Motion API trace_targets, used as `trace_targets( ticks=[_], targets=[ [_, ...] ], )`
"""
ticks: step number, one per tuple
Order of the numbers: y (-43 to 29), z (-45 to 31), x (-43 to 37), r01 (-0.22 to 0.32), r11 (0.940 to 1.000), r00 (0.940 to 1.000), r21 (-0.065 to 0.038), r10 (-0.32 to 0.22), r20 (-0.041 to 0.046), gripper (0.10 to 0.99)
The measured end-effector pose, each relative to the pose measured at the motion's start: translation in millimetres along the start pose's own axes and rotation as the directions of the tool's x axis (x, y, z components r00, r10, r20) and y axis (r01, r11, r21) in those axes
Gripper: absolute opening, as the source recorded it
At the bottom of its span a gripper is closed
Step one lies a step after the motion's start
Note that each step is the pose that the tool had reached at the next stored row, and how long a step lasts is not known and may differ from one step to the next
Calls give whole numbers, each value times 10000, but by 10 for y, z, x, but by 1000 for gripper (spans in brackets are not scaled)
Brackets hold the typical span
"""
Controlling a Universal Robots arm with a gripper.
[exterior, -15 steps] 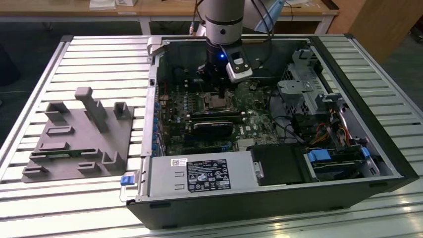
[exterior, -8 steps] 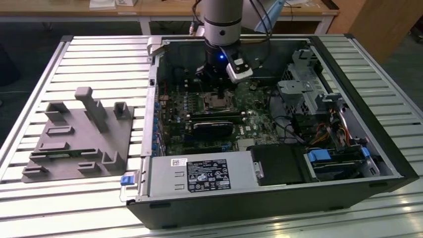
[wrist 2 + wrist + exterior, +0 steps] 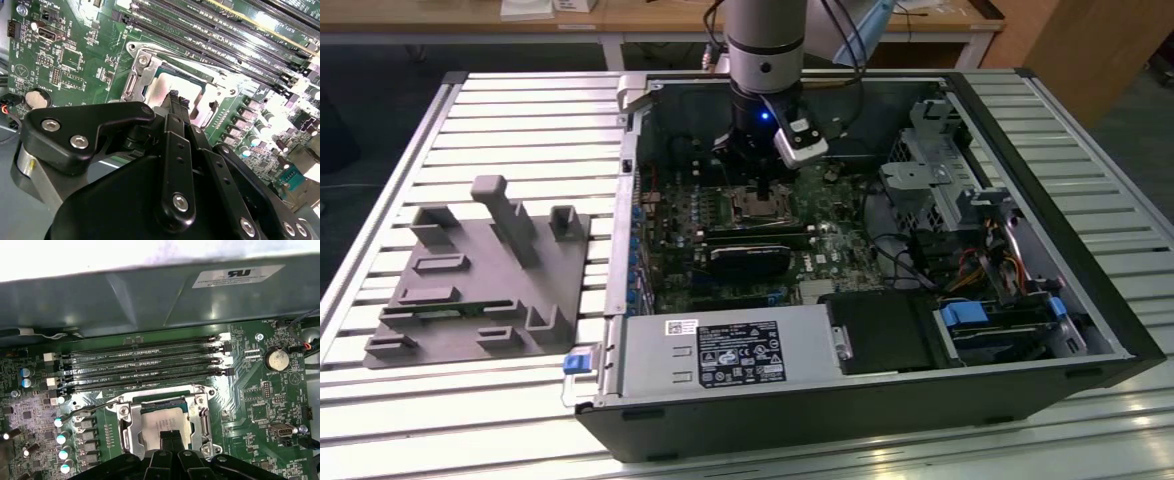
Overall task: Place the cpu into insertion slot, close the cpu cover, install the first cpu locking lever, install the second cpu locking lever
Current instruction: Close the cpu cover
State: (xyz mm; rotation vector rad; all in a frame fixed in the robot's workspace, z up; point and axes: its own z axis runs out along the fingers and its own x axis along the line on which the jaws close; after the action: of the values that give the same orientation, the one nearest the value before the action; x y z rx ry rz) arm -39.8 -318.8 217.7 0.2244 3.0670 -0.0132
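- Jaws narrow, tips together, empty, poised over the cpu [image 3: 162,420], which sits within the cpu cover [image 3: 131,430].
- Risk: pushing down off-centre could scratch the cpu or tilt it.

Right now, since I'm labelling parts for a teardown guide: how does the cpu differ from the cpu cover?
The cpu is a solid flat square, while the cpu cover is an open frame with a window. The cpu cover has the larger outline and rims the cpu on all sides. The gripper hangs over the cpu, not the cpu cover. Both are silvery metal.
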Motion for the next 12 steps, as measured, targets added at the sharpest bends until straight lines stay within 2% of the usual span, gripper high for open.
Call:
trace_targets(
  ticks=[12],
  targets=[
    [-17,22,115,1,10000,10000,1,-1,0,106]
  ],
)
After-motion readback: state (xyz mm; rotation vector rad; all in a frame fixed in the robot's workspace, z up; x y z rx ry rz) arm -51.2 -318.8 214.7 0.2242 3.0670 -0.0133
